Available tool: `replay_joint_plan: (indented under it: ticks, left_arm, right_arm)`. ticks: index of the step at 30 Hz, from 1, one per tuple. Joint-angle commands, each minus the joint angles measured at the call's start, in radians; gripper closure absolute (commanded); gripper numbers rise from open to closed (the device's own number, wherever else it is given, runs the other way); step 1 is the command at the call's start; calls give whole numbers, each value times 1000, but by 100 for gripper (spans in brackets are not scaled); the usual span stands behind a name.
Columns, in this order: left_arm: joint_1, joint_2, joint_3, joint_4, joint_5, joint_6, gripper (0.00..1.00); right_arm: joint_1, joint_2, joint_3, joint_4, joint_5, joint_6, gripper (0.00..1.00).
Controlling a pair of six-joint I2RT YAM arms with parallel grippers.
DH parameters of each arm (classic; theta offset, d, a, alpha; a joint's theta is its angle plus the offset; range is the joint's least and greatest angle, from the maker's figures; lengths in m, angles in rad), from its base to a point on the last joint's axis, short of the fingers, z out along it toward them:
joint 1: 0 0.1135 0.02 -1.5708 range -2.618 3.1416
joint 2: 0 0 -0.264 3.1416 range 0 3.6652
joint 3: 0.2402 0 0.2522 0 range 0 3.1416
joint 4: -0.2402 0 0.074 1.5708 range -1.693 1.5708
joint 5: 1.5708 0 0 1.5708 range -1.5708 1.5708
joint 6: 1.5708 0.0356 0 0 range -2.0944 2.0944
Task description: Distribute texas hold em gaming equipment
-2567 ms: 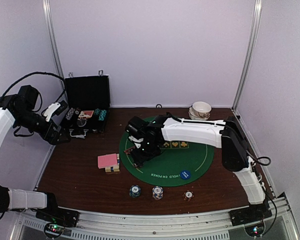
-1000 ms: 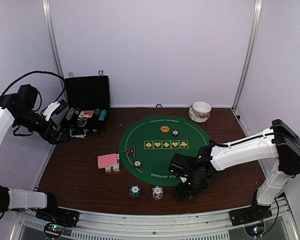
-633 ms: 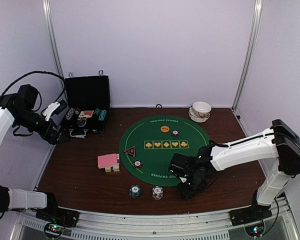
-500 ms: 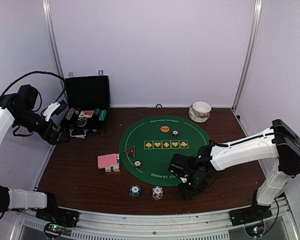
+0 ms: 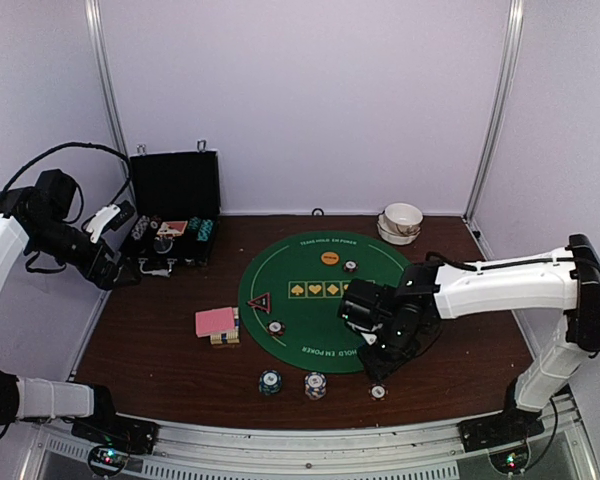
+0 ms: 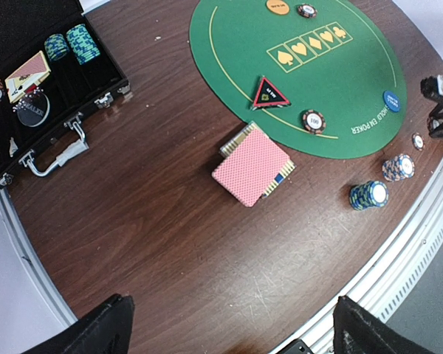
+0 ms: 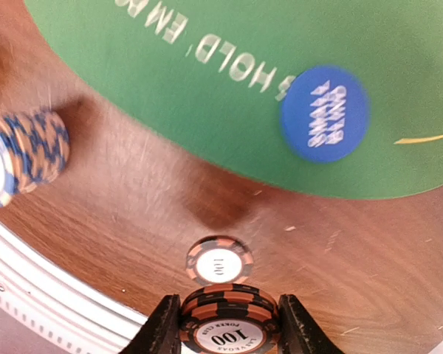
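1. Since a second ago, the right hand (image 5: 380, 360) has come up from the spot close to the front edge of the tabletop (image 5: 160, 370). It now hangs a little further back, over the near rim of the green mat (image 5: 320, 300), and its fingers have come closer together.
2. At this moment the right hand is partly closed. Its two fingers (image 7: 162, 324) press on both sides of a small stack of orange-and-black chips (image 7: 229, 321) marked 100, and the stack is held clear of the wood.
3. One single chip (image 7: 219, 260) of the same kind lies flat on the tabletop directly under the held stack, off the mat and near the front edge.
4. On the near rim of the mat, further from the hand, lies the blue disc (image 7: 324, 114). A taller orange-and-blue chip stack (image 7: 22, 158) stands on the wood to one side, also near the front edge.
5. Over the left side of the tabletop, high up, is the left hand (image 6: 232, 328). It is opened fully and it holds and touches nothing.
6. Well below the left hand lie the pink-backed cards (image 6: 252, 164), on the wood just beside the left edge of the mat. The triangular marker (image 6: 269, 92) rests on the mat near them.
7. At the back left corner stands the open black case (image 6: 52, 96), with more chips inside.
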Motion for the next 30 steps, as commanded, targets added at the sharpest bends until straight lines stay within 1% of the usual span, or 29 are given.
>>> replay_joint_plan:
  ticks: [1,4,10,15,19,23,24,28,30]
  left_arm:
    - [7,-2,29,1,19,8,2]
    - [7,-3,32,0,21,8,3]
    - [7,-6,36,1,19,8,3]
    - [7,-7,37,-2,14,10,2]
    - [6,-5,38,-2,12,14,3]
    - [7,-3,37,-2,12,16,2]
    - [7,-3,38,-2,11,16,2]
    - [6,-1,37,-2,10,18,3]
    - [7,0,37,-2,11,18,2]
  right_arm:
    - [-84,-38,52,-56,72,-48,71]
    - [-156,-18,68,-43,85,-80,72]
    - [-285,60,69,38,77,-120,73]
    - [-341,118,51,108,55,-126,72]
    - [-356,159,37,144,54,-127,68]
    - [-372,174,18,172,49,-122,62]
    - [-372,176,12,173,50,-121,58]
    - [-374,174,-9,176,50,-117,39]
    - [-374,163,-9,170,50,-115,35]
